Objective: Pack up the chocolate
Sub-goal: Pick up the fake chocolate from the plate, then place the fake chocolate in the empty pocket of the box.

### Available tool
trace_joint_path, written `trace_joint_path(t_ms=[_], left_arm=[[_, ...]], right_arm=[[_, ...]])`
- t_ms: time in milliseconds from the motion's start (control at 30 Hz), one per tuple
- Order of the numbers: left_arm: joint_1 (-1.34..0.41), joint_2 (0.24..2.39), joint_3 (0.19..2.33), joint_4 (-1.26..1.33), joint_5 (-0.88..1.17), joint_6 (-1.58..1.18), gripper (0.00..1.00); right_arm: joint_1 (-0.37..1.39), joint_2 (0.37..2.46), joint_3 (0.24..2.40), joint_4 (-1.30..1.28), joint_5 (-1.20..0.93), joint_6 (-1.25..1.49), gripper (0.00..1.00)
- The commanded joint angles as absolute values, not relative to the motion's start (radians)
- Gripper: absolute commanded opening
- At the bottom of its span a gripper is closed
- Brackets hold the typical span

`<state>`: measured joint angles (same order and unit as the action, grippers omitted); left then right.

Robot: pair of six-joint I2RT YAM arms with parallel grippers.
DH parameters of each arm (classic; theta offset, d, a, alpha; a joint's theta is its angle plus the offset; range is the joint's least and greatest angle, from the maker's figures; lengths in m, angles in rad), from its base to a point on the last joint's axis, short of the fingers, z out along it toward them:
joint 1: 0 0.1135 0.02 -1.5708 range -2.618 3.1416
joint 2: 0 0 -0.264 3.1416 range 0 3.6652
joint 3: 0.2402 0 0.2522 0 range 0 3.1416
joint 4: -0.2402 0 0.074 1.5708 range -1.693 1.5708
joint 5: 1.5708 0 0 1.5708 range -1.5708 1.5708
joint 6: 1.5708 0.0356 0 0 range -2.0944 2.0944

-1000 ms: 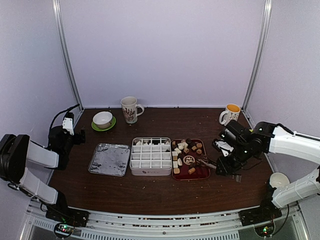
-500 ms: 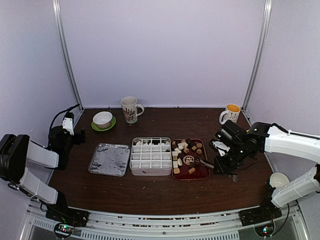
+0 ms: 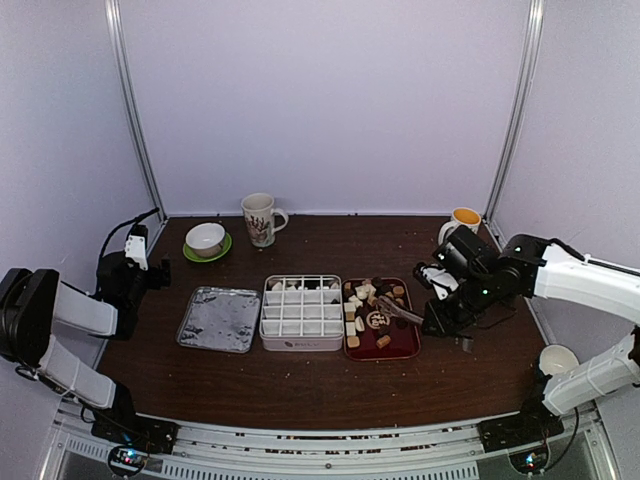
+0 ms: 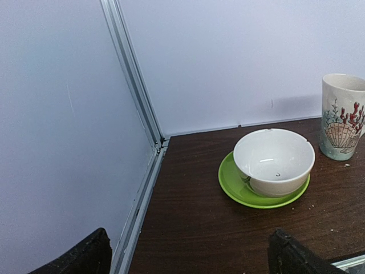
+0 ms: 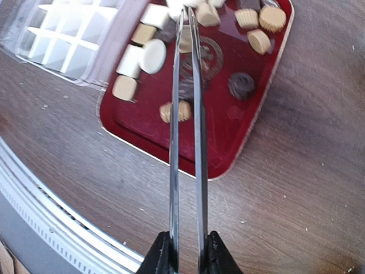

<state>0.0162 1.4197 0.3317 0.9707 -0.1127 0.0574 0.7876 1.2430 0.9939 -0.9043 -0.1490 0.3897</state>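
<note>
Left fingers (image 4: pixel 85 254) cropped at bottom edge

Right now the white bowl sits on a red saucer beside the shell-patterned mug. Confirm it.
Not quite: the saucer under the white bowl is green, not red. The left wrist view shows it, beside the shell-patterned mug as you said.

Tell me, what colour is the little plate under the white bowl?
Lime green. The saucer under the bowl shows best in the left wrist view.
</note>
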Motion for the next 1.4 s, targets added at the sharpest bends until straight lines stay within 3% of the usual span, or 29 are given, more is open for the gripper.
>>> trace_joint_path(t_ms=[0,233,500,1367], left_arm=[[0.023,1.425,0.327,1.019,-0.106,0.051,0.98],[0.025,1.425,0.327,1.019,-0.106,0.050,0.98],[0.024,1.425,0.327,1.019,-0.106,0.050,0.98],[0.024,1.425,0.327,1.020,-0.106,0.051,0.98]], right_arm=[[0.783,1.206,1.048,-0.821,-0.229,0.346,0.20],[0.784,1.276,1.102,-0.655,-0.365,0.357,0.20],[0.809,1.440,1.222,-0.643,-0.411,0.325,0.20],[0.831,1.584,1.287,-0.669,-0.347,0.285,0.27]])
